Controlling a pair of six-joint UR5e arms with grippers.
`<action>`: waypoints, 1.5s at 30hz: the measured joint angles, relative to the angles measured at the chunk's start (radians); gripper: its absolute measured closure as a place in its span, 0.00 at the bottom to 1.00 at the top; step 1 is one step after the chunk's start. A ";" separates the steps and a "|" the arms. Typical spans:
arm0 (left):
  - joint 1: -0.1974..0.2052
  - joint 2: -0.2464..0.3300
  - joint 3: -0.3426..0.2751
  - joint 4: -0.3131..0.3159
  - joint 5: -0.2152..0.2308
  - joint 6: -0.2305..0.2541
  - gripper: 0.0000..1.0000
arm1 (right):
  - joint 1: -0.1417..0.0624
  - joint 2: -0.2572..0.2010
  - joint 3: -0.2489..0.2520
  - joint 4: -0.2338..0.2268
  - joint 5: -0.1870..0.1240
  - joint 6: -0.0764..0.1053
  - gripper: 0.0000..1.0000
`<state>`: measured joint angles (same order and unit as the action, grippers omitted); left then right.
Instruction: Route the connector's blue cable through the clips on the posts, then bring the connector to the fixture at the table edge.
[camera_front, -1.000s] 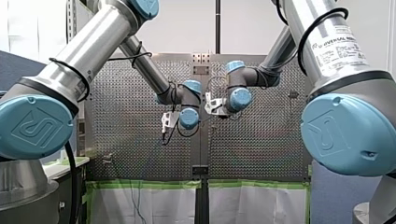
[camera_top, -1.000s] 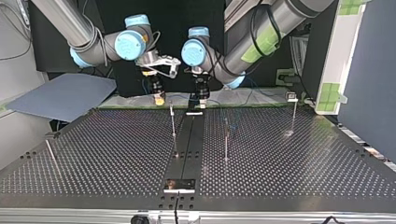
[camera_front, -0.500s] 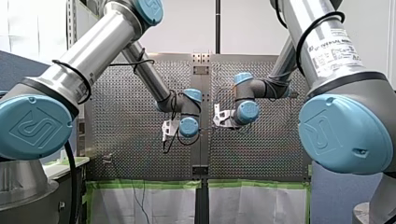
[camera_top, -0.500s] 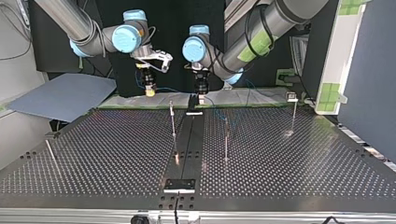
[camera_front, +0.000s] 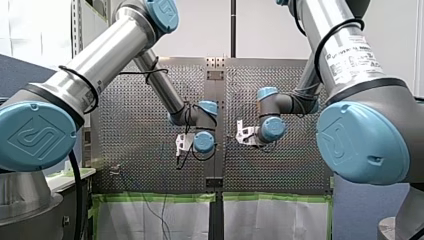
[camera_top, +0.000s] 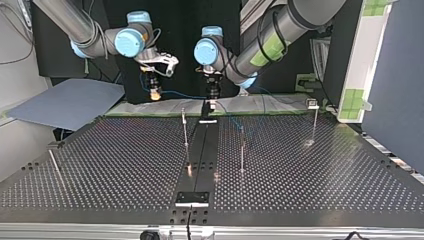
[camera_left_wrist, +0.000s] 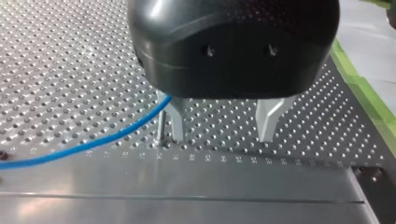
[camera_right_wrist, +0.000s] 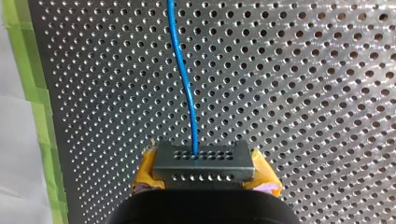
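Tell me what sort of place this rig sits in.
Most likely a robotics lab test cell: my left arm and my right arm reach over a perforated table set with thin posts, green tape along its edge, and my right gripper holds a cabled connector.

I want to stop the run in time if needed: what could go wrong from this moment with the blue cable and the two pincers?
1. The blue cable runs up to the outer side of one finger of the open left pincer, and none shows in the gap; shutting now might miss it.
2. The right pincer holds only the connector; a hard pull could strain the cable where it enters it.
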<state>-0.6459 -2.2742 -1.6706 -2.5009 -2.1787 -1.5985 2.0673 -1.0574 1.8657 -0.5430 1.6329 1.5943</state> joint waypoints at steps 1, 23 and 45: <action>-0.001 -0.001 0.001 0.000 0.001 0.000 0.86 | -0.005 0.000 -0.001 -0.002 -0.006 0.002 1.00; -0.010 -0.001 0.036 0.006 0.000 -0.001 0.86 | -0.074 0.003 -0.017 -0.024 -0.060 0.027 1.00; -0.010 -0.016 0.110 -0.050 -0.008 -0.006 0.84 | -0.105 0.003 -0.070 -0.005 -0.064 0.039 1.00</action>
<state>-0.6554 -2.2902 -1.5606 -2.5512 -2.1865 -1.6046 1.9627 -1.0548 1.7959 -0.5480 1.5685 1.6334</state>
